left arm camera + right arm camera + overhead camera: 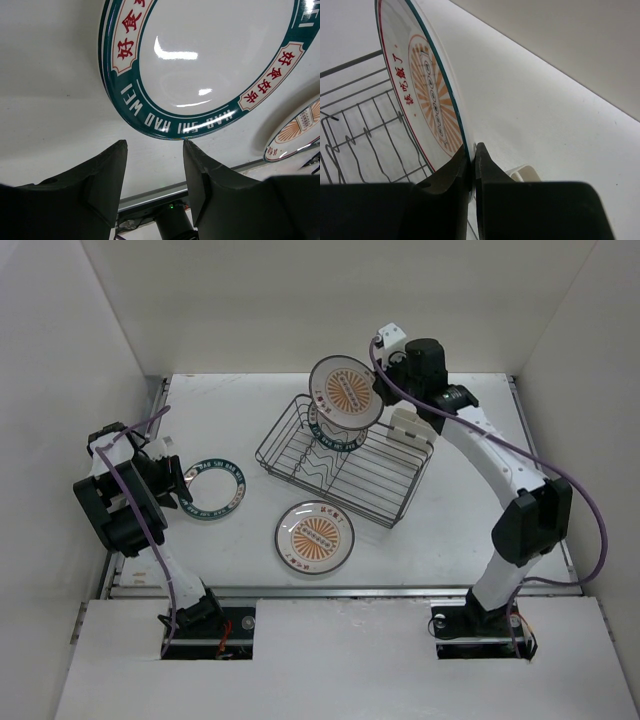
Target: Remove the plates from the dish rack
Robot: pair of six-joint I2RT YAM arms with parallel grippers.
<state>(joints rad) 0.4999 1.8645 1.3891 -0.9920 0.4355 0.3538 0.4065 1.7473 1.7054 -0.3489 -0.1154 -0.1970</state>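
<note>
Upper middle of the top view: right gripper (380,388) clenched on the edge of a small round white plate with an orange sunburst centre and thin dark rim (347,393). Holds it tilted, face towards the camera, over the upper left end of the rectangular dark metal wire dish rack (350,472). Cannot tell whether it touches the wires.

Right wrist view, same grip up close: black fingers (445,195) pressed together on the rim at lower centre, plate rising towards the upper left, rack wires at lower left, a corner of the small white plastic caddy (525,172) just right of the fingertips.

Just below the held plate in the top view, standing on edge among the prongs: a second white plate with a teal-green rim band (328,435). Caddy clipped to the rack's upper right edge.

Centre left of the top view: left gripper (180,488) released, jaws spread, grasping nothing, just left of a flat-lying white plate with a teal-green lettered band (213,488) on the white table (470,530). Left wrist view: that plate across the top, apart from the fingertips at the bottom.

Lower centre of the top view, flat on the table just below the rack: another orange sunburst plate (316,537).
</note>
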